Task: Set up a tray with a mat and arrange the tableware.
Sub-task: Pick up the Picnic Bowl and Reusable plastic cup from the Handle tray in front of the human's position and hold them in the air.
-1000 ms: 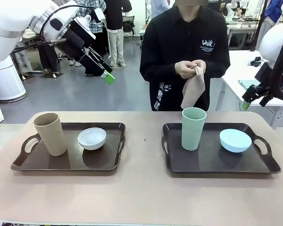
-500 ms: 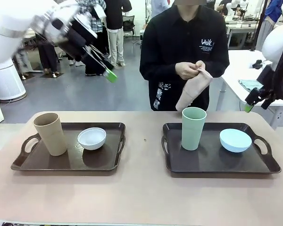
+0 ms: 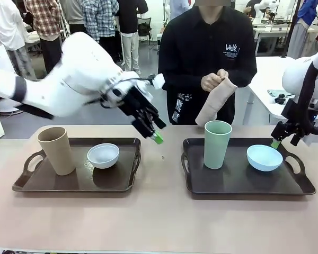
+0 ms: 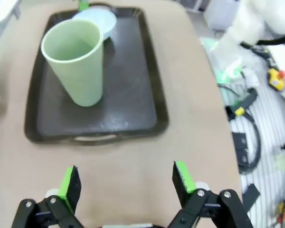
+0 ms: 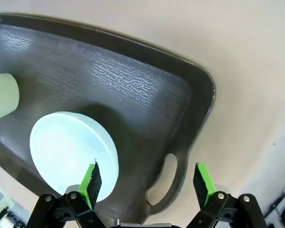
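Two dark trays lie on the table. The left tray [image 3: 77, 182] carries a tan cup [image 3: 55, 150] and a white bowl [image 3: 103, 155]. The right tray [image 3: 238, 182] carries a pale green cup [image 3: 217, 144] and a light blue bowl [image 3: 264, 157]. Behind the right tray, a person holds a folded tan mat [image 3: 214, 103] in both hands. My left gripper [image 3: 157, 133] hangs open over the gap between the trays, facing the green cup [image 4: 78, 61]. Just above the blue bowl [image 5: 71, 152] and the right tray's handle end [image 5: 171, 175], my right gripper [image 3: 284, 142] is open and empty.
Bare tan tabletop [image 3: 159, 222] runs along the near side and between the trays. The person stands close against the far edge. Cables and a robot base [image 4: 256, 28] sit on the floor beyond the table's right end.
My left arm has swung down and rightward from high at the back left to the gap between the trays. The right gripper has lowered toward the blue bowl. The tableware has not moved.
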Controlling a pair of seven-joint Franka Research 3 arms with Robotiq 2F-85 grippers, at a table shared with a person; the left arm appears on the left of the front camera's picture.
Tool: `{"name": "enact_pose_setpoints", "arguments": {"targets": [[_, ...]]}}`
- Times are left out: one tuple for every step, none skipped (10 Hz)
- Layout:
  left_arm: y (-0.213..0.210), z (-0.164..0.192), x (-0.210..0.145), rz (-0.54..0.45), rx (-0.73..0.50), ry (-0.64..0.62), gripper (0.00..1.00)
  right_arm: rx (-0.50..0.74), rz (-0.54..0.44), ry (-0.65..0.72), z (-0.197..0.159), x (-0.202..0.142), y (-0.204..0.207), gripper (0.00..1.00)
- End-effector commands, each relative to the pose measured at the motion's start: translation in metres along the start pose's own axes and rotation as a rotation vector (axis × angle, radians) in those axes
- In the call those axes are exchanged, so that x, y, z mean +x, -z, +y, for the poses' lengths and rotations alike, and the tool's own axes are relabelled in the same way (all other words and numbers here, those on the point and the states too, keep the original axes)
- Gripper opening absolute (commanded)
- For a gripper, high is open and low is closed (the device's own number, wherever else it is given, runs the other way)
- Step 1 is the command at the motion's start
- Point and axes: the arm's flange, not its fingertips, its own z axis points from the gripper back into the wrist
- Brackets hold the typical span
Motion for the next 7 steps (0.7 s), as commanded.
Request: {"name": "enact_pose_setpoints", "arguments": {"targets": [[-0.025,-0.006,0.001,0.018,-0.038,0.019,1.0,-0.008,0.009,0.002,0.001,0.003,-0.001,1.0],[-0.025,-0.006,0.001,0.018,-0.038,0.019,1.0,-0.008,0.009,0.002,0.001,0.003,-0.001,1.0],[-0.025,-0.006,0.001,0.018,-0.038,0.019,1.0,0.0,-0.002,0.0,0.0,0.0,-0.001,1.0],[-0.001,-0.001,0.001,0.004,-0.008,0.006,1.0,0.022,0.058,-0.015,-0.004,0.01,0.004,1.0],[0.014,0.007,0.008,-0.051,0.003,0.017,1.0,0.036,0.114,-0.011,0.002,0.017,0.014,1.0],[0.032,0.018,0.01,-0.035,0.01,0.012,1.0,0.02,0.137,0.006,0.01,0.021,0.02,1.0],[0.041,0.024,0.007,-0.031,0.023,-0.004,1.0,0.02,0.128,0.025,0.017,0.019,0.02,1.0]]}}
